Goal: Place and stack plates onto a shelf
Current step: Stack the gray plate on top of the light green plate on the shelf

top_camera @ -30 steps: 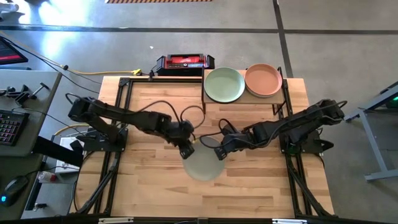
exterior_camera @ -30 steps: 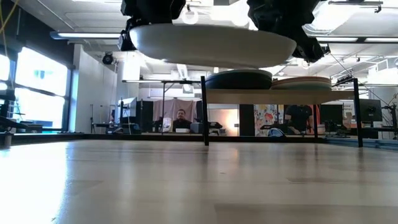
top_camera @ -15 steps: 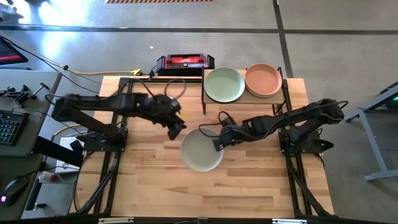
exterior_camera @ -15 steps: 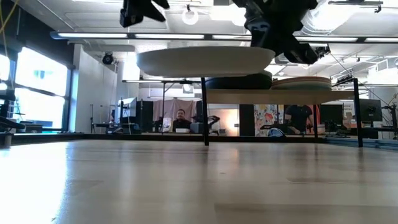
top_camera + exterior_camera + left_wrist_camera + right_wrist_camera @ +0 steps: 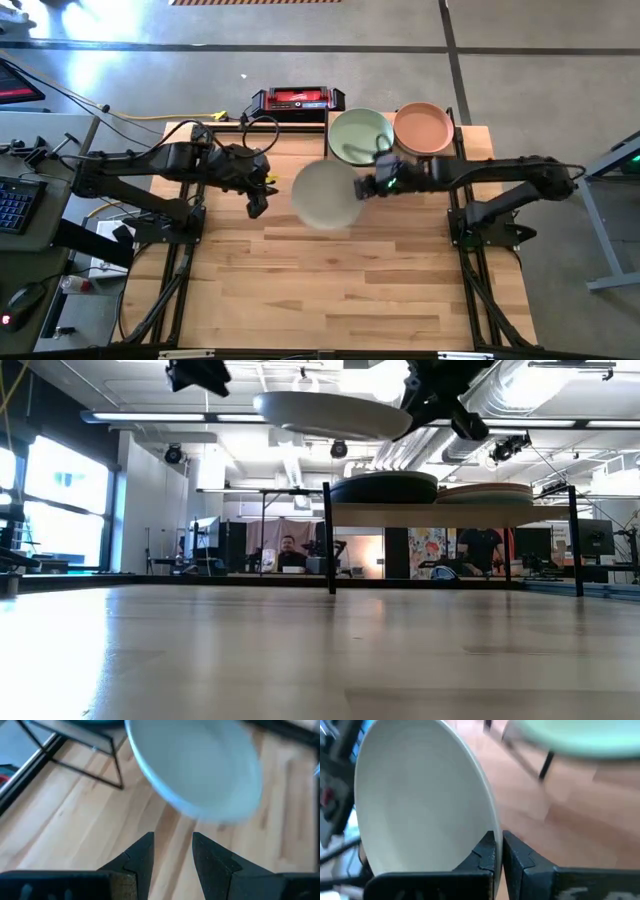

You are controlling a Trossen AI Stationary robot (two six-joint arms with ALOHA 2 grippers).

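Plates: one (image 5: 325,194) gripped, two shelved

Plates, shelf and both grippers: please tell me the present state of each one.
Off-white plate: held in the air, left of the shelf.
Light green plate: lying on the shelf.
Salmon plate: lying on the shelf.
Shelf: bearing two plates.
Right gripper: shut on the off-white plate's rim.
Left gripper: open, empty, away from the plate.
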